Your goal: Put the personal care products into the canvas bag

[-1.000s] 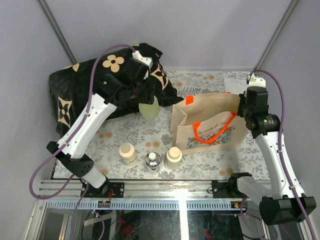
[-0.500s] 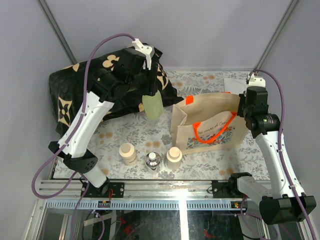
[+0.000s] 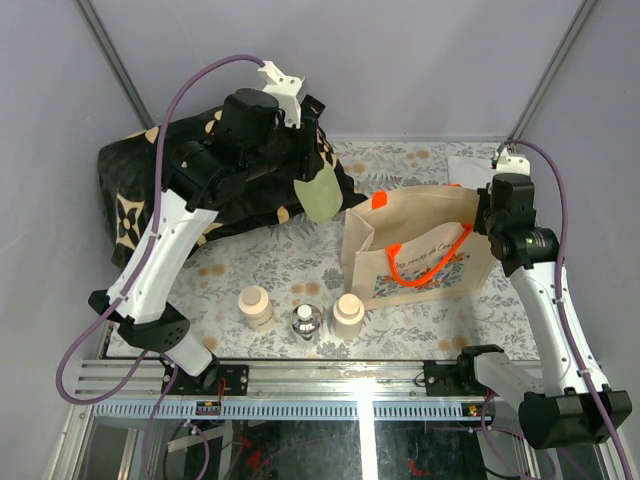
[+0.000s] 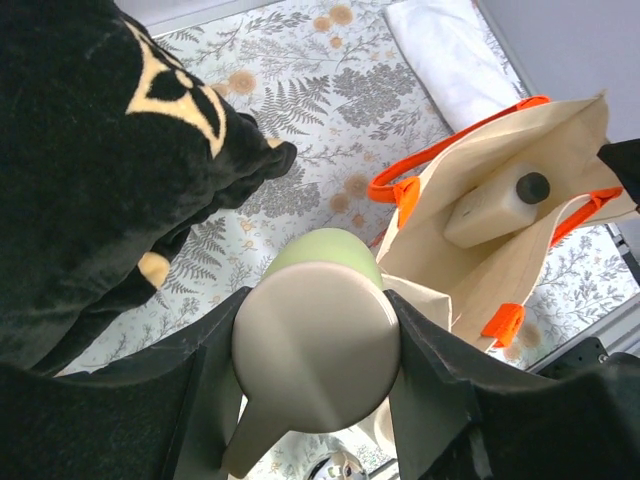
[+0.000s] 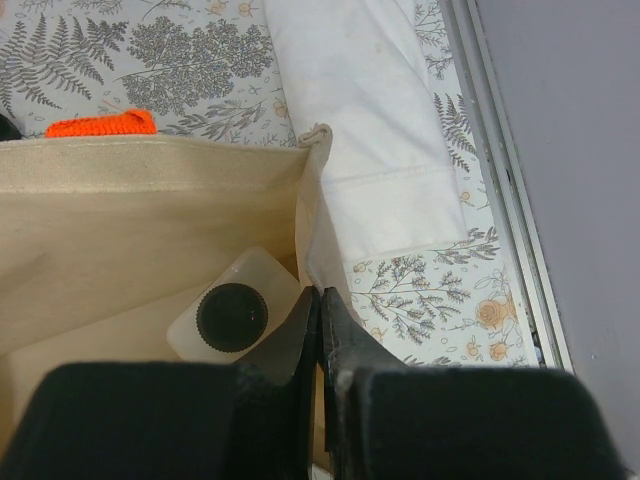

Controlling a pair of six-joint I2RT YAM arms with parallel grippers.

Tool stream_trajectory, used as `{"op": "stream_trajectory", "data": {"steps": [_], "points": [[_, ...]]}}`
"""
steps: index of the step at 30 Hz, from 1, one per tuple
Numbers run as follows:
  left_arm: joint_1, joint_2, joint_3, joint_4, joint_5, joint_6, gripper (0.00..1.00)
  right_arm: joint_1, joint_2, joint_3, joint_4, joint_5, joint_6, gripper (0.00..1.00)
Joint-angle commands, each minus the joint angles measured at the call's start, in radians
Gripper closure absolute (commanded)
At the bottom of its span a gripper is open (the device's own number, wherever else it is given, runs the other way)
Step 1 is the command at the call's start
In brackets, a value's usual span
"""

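Pale green bottle point(image 3: 322, 195) hangs in the air at upper centre of the overhead view, tilted, its body just over the edge of the black blanket with cream flowers point(image 3: 150, 190) and just left of the canvas bag point(image 3: 420, 215). The left gripper point(image 3: 303, 170) is clenched on it at the top end; the left wrist view shows a dark finger point(image 4: 440, 390) on each side of the bottle's beige cap point(image 4: 315, 345), with the green body pointing away toward the fern-print table cover point(image 3: 280, 265).

The canvas bag stands upright at right of centre with its mouth open, bright orange handles point(image 3: 430, 262) draped over the blue-printed side. Inside it lies the white rectangular bottle point(image 4: 495, 205), its dark cap toward the right of the wrist frame. The right gripper point(image 5: 320, 320) is at the bag's upper right corner, its fingers pressed together with the canvas rim running down between them, so it grips the bag's edge. Beyond that corner, toward the upper right, lies a folded white cloth point(image 5: 370, 130).

Along the lower middle of the overhead frame three more bottles stand in a row on the table cover: a cream squat bottle on the left point(image 3: 255, 306), a small clear round bottle point(image 3: 306, 321) in the middle, and a second cream squat bottle point(image 3: 348, 313) near the bag's lower left corner.
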Motion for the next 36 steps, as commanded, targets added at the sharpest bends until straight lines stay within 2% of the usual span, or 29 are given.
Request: {"op": "stream_trajectory", "data": {"steps": [1, 8, 17, 25, 31, 36], "points": [[-0.008, -0.066, 0.035, 0.255, 0.07, 0.01, 1.0, -0.004, 0.011, -0.026, -0.085, 0.022, -0.01, 1.0], [-0.031, -0.093, -0.035, 0.416, 0.167, -0.028, 1.0, -0.004, 0.017, -0.032, -0.082, 0.013, -0.007, 1.0], [-0.113, 0.0, -0.023, 0.548, 0.223, -0.038, 1.0, -0.004, -0.005, -0.038, -0.079, 0.011, -0.01, 1.0], [-0.151, 0.102, -0.041, 0.677, 0.213, -0.034, 1.0, -0.004, -0.021, -0.021, -0.077, -0.007, -0.005, 1.0], [-0.191, 0.156, -0.102, 0.777, 0.152, 0.046, 1.0, -0.004, -0.026, -0.003, -0.085, -0.006, -0.009, 1.0], [-0.22, 0.22, -0.089, 0.797, 0.144, 0.075, 1.0, -0.004, -0.029, 0.0, -0.089, -0.005, -0.011, 1.0]]}}
